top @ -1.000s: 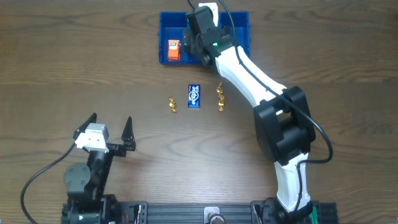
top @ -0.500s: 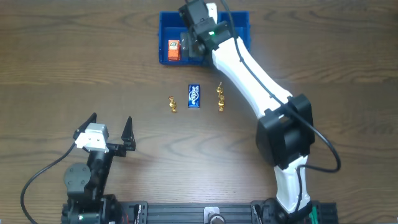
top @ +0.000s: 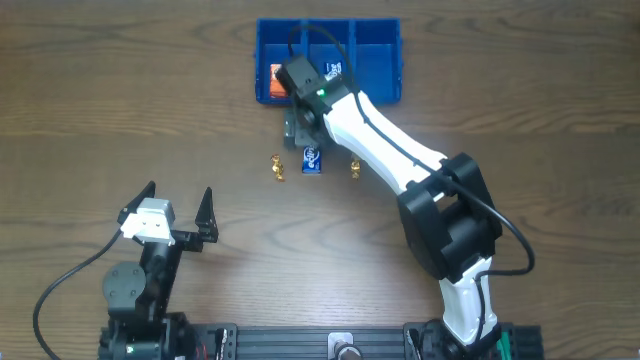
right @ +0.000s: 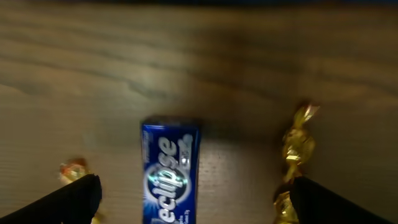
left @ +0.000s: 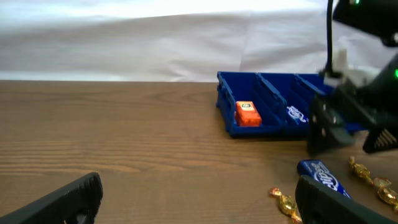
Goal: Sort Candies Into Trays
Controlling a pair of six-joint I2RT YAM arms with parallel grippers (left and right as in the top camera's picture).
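Wood-grain tabletop (top: pixel 90 90) runs to every border of the top view. A blue plastic three-compartment tray (top: pixel 397 60) sits at the table's far side near the middle. A small orange wrapped candy (left: pixel 247 114) lies in its left compartment and a blue-wrapped candy (left: pixel 296 114) in the middle one.

Three things lie in a row in front of the tray, apart from its near wall. They are a left gold-wrapped candy (top: pixel 279 166), a blue rectangular gum pack (top: pixel 312 159) and the right gold-wrapped candies (top: pixel 355 166). Each gold piece lies near the pack without touching it.

The right gripper (top: pixel 305 138) hangs over the gum pack's far end, between the tray's near wall and the row. Its fingers (right: pixel 68 199) are spread wide, well outside the pack's long edges and out toward the gold candies on both sides. It holds nothing.

The left gripper (top: pixel 178 192) is held well up near its base at the table's near left, spread wide and holding nothing. A broad stretch of tabletop separates it from the row and from the tray's left wall.
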